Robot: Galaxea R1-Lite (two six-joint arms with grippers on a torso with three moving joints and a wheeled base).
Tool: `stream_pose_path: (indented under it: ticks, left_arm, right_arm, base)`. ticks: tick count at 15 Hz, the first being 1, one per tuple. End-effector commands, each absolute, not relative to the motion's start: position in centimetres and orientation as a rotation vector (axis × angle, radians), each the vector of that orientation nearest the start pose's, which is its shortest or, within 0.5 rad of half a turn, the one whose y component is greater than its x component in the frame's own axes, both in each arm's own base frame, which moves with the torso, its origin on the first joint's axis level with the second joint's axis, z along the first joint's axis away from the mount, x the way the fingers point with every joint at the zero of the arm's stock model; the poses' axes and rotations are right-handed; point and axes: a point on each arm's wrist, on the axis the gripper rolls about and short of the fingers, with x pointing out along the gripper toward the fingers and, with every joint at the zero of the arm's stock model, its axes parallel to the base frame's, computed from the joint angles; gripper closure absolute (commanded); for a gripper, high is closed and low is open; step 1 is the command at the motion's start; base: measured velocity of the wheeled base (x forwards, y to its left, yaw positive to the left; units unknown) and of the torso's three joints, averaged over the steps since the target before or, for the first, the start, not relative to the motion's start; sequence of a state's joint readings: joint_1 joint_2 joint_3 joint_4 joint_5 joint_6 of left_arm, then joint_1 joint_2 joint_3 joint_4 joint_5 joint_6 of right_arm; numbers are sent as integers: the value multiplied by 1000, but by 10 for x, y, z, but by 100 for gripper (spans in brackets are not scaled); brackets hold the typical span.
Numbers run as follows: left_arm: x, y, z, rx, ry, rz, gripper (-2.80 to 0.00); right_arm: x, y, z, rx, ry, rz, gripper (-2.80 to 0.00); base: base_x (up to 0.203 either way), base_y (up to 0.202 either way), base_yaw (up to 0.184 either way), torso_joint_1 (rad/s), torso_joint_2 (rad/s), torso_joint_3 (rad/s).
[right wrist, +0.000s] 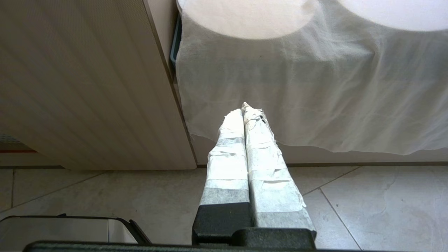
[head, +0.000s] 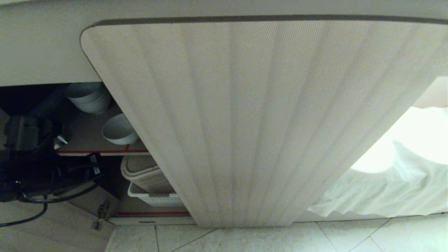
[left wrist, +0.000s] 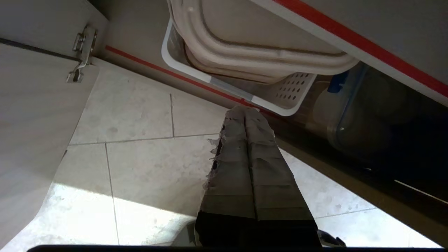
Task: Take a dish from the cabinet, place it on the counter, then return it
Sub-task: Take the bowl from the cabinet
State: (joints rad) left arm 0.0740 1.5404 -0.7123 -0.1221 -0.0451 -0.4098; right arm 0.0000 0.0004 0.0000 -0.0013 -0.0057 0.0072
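The cabinet stands open, its fluted beige door [head: 245,122] swung wide across the head view. On the upper red-edged shelf [head: 105,151] sits the dish [head: 119,131], a small white bowl standing upright. My left arm [head: 31,164] is a dark mass in front of the opening, left of and below the dish. In the left wrist view my left gripper [left wrist: 245,110] is shut and holds nothing, its taped tips pointing at the lower shelf's red edge beside a basket. My right gripper [right wrist: 244,106] is shut and empty, low over the floor. The counter's top is out of view.
Stacked greyish bowls [head: 87,98] stand behind the dish. A white slotted basket [head: 154,197] holding beige tubs fills the lower shelf, and the left wrist view shows a clear lidded container [left wrist: 350,115] beside it. A door hinge [left wrist: 82,52] hangs nearby. White cloth [head: 385,182] drapes at the right, over tiled floor [head: 280,238].
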Motion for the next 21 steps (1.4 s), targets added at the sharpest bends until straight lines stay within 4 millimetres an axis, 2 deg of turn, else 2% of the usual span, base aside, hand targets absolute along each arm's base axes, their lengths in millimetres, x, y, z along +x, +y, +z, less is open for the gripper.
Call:
stream_pose_path:
  ticks: [1, 8, 21]
  left_arm:
    - [245, 17, 155, -438, 692, 172, 0]
    - [249, 17, 153, -491, 692, 194, 0]
    - [280, 18, 165, -572, 638, 208, 0]
  right_arm:
    - [-23, 0, 76, 8, -2, -5, 0]
    - [-23, 0, 76, 8, -2, -6, 0]
    - [-23, 0, 76, 8, -2, -6, 0]
  base:
    - [0, 0, 0, 0, 0, 0]
    - [0, 0, 0, 0, 0, 0]
    - [0, 0, 0, 0, 0, 0]
